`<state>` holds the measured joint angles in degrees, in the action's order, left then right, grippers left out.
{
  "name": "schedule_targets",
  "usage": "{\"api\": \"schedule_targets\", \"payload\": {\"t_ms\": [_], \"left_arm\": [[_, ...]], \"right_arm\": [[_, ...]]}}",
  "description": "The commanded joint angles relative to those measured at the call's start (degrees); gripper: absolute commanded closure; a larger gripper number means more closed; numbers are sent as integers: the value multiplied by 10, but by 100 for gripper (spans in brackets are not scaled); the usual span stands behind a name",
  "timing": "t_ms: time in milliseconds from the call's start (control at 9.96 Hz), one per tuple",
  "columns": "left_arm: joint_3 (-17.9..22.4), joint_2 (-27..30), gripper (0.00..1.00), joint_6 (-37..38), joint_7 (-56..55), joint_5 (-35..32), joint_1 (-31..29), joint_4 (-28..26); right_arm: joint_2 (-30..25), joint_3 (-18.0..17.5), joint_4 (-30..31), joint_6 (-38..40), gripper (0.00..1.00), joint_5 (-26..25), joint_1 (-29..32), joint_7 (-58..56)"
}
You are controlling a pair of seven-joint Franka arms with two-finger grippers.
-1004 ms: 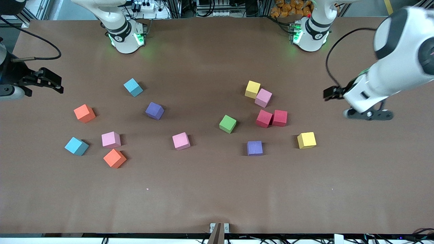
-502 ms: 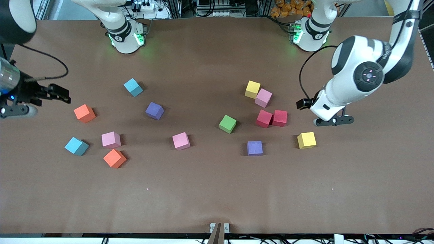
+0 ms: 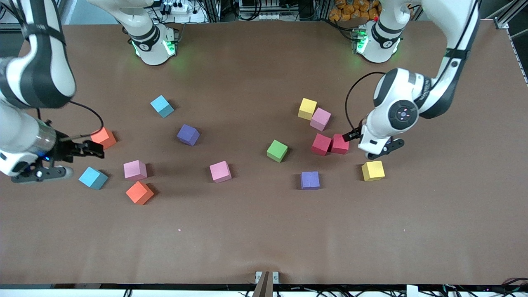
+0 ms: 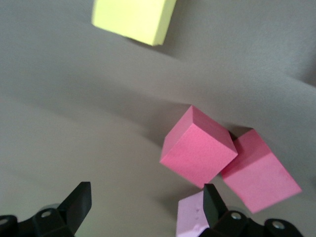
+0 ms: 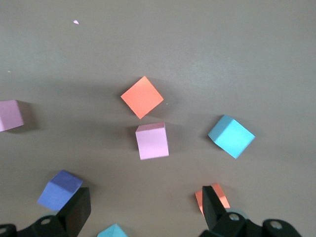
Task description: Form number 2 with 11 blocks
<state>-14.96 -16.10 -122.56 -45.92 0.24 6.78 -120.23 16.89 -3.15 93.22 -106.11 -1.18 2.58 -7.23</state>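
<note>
blocks point(image 3: 220, 171): matte foam look, smooth faces | table point(image 3: 264, 231): matte brown paper-like cover, faintly creased | arm shells: glossy white plastic, black joints | grippers: dull black plastic

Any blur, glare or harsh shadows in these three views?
Front view: sharp and evenly lit, soft short shadows beside the blocks, green glow on the table at both arm bases. Left wrist view: motion-smeared, the yellow block cut off at the frame edge, the two red blocks soft-edged. Right wrist view: crisp, diffuse shadows, the pink block well defined. No glare anywhere.
</note>
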Motion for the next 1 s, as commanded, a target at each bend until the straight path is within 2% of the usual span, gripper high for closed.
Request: {"api": "schedule_targets", "payload": {"t_ms": [0,100,301,502,703,904], "left_arm": [[-3,-20,0,-71,-13,-36,19,-22],[-7,-22,0,-78,5,-61,22,-24],[-7,-31,0,-78,84,-66,23,-22],[-7,-48,0,-83,86,-82,24,-17],[-7,-67,0,-116,86,-101,24,-17],[-8,-68,0,-128,86,-103,24,-17]], "right_arm": [[-9,-5,82,-64,0,-1,12,-17],[-9,-5,110,-96,0,-1,23,-17],[7,-5,115,-88,0,-1,22,-19],[24,-6,125,-104,0,-1,23,-20],[49,-7,125,-131,0,-1,24,-68],[46,-8,123,-140,0,-1,22,-64]]}}
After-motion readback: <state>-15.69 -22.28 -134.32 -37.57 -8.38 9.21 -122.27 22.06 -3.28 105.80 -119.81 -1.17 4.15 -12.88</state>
